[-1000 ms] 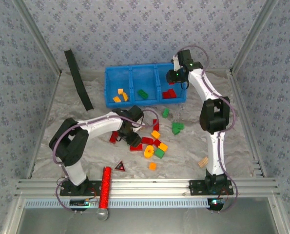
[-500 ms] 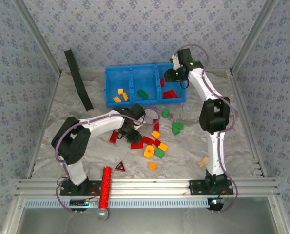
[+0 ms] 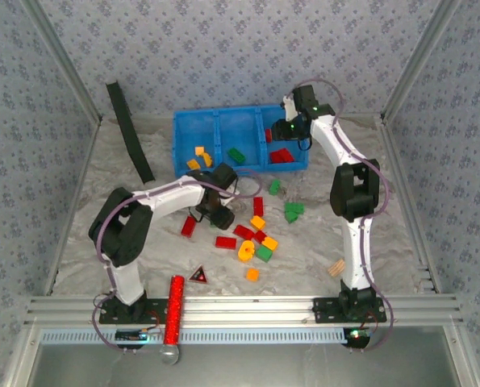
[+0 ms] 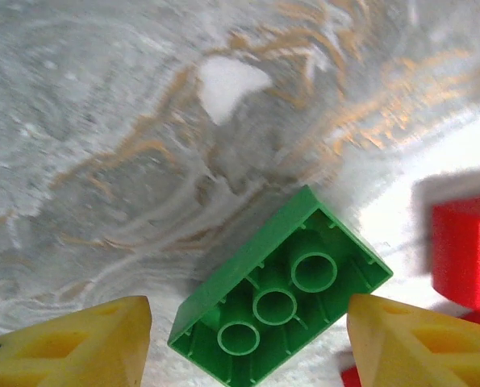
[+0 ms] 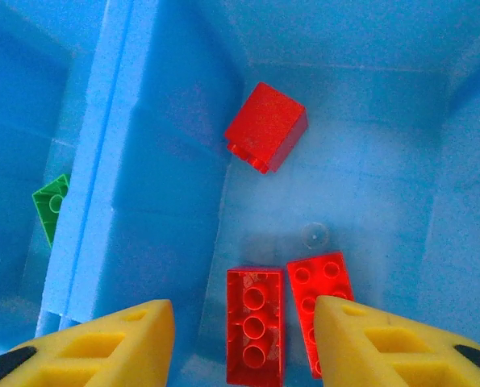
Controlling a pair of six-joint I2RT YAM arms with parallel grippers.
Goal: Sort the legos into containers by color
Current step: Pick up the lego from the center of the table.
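My left gripper [image 4: 248, 322] is part open over a green brick [image 4: 280, 294], turned underside up between the yellow fingers and lying on the table. In the top view this gripper [image 3: 219, 214] hangs just in front of the blue tray [image 3: 177, 141]. My right gripper [image 5: 241, 322] is open over the tray's right compartment [image 5: 143, 161], above three red bricks [image 5: 254, 322], and holds nothing. It sits at the tray's back right corner [image 3: 286, 125]. The left compartment holds orange bricks [image 3: 199, 157] and the middle one a green brick [image 3: 236, 155]. Loose red, orange and green legos [image 3: 258, 222] lie mid-table.
A dark triangle [image 3: 198, 275] and a red cylinder [image 3: 173, 310] lie near the front edge. A tan wooden block [image 3: 335, 268] lies by the right arm's base. A black strip [image 3: 129, 133] leans at the back left. Metal rails fence the table's sides.
My left gripper has moved from the brick pile toward the tray, uncovering red bricks on the table. My right gripper has opened wider, and a red brick now lies in the right compartment's back corner.
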